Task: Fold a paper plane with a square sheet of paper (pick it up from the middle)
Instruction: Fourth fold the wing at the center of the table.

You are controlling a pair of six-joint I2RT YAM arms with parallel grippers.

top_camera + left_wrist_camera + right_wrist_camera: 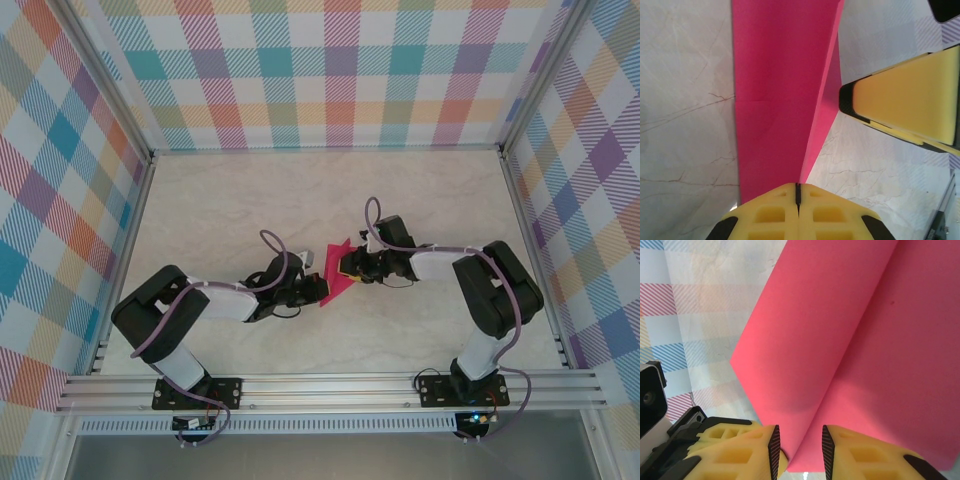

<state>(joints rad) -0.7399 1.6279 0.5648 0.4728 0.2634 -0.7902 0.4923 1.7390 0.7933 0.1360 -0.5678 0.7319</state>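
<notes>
The square sheet of paper (336,272) is bright pink-red and bent into a V along a middle crease, held just above the table between both arms. My left gripper (306,286) is shut on the sheet's near edge at the crease (797,192), and the paper (780,100) runs away from its jaws. My right gripper (347,267) is open. Its two fingers straddle the crease at the paper's (840,340) edge, with a gap around it (800,452). One of the right gripper's yellow fingers (905,95) stands beside the fold in the left wrist view.
The pale marble-patterned table (250,210) lies inside an aluminium frame with plaid walls (330,70). A metal rail (330,385) carries both arm bases at the near edge. Part of the left arm's black housing (650,400) sits left of the paper.
</notes>
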